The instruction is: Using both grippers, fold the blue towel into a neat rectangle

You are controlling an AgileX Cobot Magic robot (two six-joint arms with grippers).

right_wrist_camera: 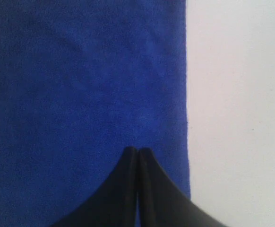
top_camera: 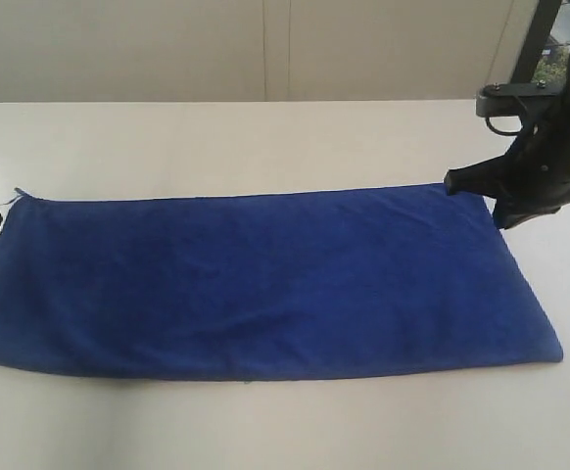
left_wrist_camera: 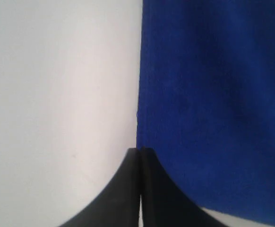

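The left gripper's black fingers (left_wrist_camera: 123, 189) are pressed together in the air above the hemmed edge of the blue towel (top_camera: 265, 284), towards the corner on the left, nearer to the exterior camera. The right gripper (right_wrist_camera: 137, 149) likewise has its fingers closed, hovering above the towel just inside its edge on the right. The towel lies flat as a long rectangle across the white table (top_camera: 265, 137). Pale wall panels (top_camera: 265, 49) stand behind.
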